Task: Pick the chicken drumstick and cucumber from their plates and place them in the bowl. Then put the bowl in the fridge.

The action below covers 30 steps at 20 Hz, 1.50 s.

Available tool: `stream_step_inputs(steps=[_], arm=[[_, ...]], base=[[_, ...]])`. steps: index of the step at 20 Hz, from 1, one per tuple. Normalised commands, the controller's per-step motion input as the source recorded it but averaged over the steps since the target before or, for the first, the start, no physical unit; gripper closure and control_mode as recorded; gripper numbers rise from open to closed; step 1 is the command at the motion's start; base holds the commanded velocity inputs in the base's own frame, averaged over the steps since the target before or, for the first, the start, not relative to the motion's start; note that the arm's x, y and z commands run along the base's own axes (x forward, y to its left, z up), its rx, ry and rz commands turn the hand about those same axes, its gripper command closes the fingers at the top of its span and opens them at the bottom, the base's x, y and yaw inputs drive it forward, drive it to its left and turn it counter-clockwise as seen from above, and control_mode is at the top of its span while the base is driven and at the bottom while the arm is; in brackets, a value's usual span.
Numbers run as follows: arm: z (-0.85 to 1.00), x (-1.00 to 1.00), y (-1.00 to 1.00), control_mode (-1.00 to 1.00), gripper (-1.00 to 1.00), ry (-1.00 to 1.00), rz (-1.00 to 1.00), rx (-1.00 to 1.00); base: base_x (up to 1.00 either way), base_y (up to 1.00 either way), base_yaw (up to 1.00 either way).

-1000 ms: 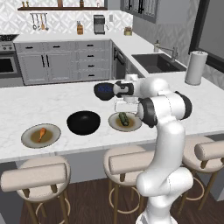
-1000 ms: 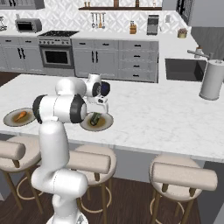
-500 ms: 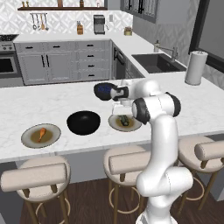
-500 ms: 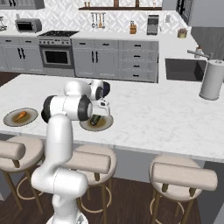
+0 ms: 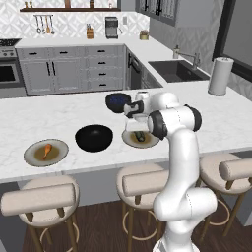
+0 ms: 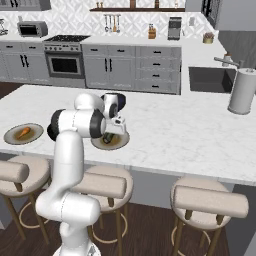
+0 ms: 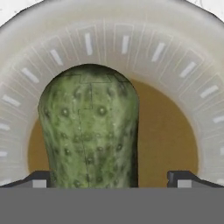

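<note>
Arm reaches down over the near plate [image 5: 129, 139] on the worktop [image 5: 59, 110]. Gripper [image 5: 139, 134] sits low over the plate, just above the cucumber [image 5: 140, 136]. From the right base view the gripper [image 6: 111, 136] is partly hidden behind the arm's forearm.

Hand view: cucumber [image 7: 89, 131] lies on the plate's olive-brown centre, rounded end pointing to 12 o'clock and reaching the inner edge of the beige rim [image 7: 131, 48]. Fingers [image 7: 38, 179] are apart, one tip at 8 o'clock and the other at 4 o'clock. The left tip is just beside the cucumber's flank; the right tip stands well clear of it. Cannot tell whether the left tip touches. The cucumber is not gripped.

Left base view layout on the worktop: black bowl [image 5: 93, 137] at 9 o'clock of the cucumber plate, near it but apart. Second plate [image 5: 34, 156] further toward 9 o'clock, carrying the drumstick [image 5: 46, 150]. Small dark bowl [image 5: 117, 102] with a blue inside at 12 o'clock of the cucumber plate, just behind the gripper. Paper towel roll [image 5: 219, 76] stands upright far toward 2 o'clock, beside the sink [image 5: 177, 70].

Right base view: drumstick [image 6: 22, 133] on its plate [image 6: 10, 138] at the worktop's left end.
</note>
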Motion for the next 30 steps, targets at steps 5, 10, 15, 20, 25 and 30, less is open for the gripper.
stream_step_inputs(steps=[5,10,15,20,25,30], arm=[[-0.14,0.00,0.03,-1.00,-1.00,-0.07,0.00,0.00],[0.00,0.00,0.00,-1.00,1.00,0.00,0.00,0.00],[0.09,0.00,0.00,-1.00,1.00,0.00,0.00,0.00],[0.85,-0.20,0.11,-1.00,1.00,0.00,0.00,0.00],[0.99,0.00,0.93,-1.00,1.00,0.01,0.00,0.00],[0.61,0.00,1.00,-1.00,1.00,0.08,0.00,0.00]], base=[[0.00,0.00,0.00],[0.00,0.00,0.00],[0.00,0.00,0.00],[0.00,0.00,0.00],[0.00,0.00,0.00],[0.00,0.00,0.00]])
